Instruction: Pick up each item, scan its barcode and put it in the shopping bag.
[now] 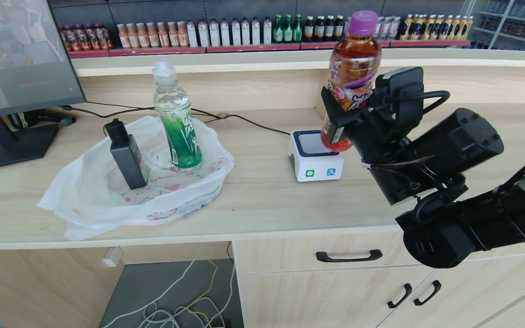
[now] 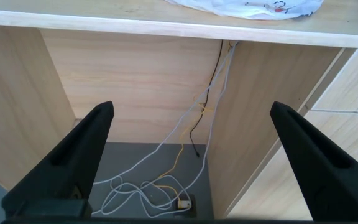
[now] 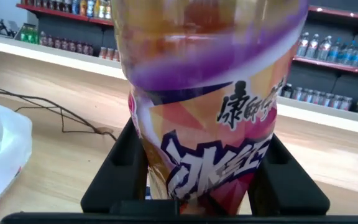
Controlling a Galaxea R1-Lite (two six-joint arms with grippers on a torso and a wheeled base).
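Right end effector (image 1: 350, 116) is clamped on the tea bottle (image 1: 352, 68), pads on the lower half of the body. The bottle is in the air, nearly upright with a slight lean. Its base hangs just over the right edge of the scanner (image 1: 313, 157).

Handling, my read:
- It looks full, so fairly heavy, and top-heavy with the grip this low.
- Thin plastic wall gives under squeeze, and the glossy label sleeve may slip.
- I'd keep the hold on the straight labelled section, not the neck.
- From the right wrist view the label faces the camera. I cannot tell where the barcode sits.

Left end effector (image 2: 191, 155) hangs higher than the tabletop (image 1: 267, 200) edge, fingers wide apart and holding nothing. Loose cables lie on the floor beneath it.

Around the work:
- The shopping bag (image 1: 84, 191) lies slumped flat to the left of the scanner, more sheet than sack.
- A green bottle (image 1: 178, 127) and a dark boxy container (image 1: 126, 155) stand upright in it, near each other. Either could tip if the tea bottle comes in low.
- The free patch looks to be the near side of the bag.
- A black cable (image 1: 253, 124) runs behind the scanner.
- The monitor (image 1: 16, 54) stands far left, well apart.
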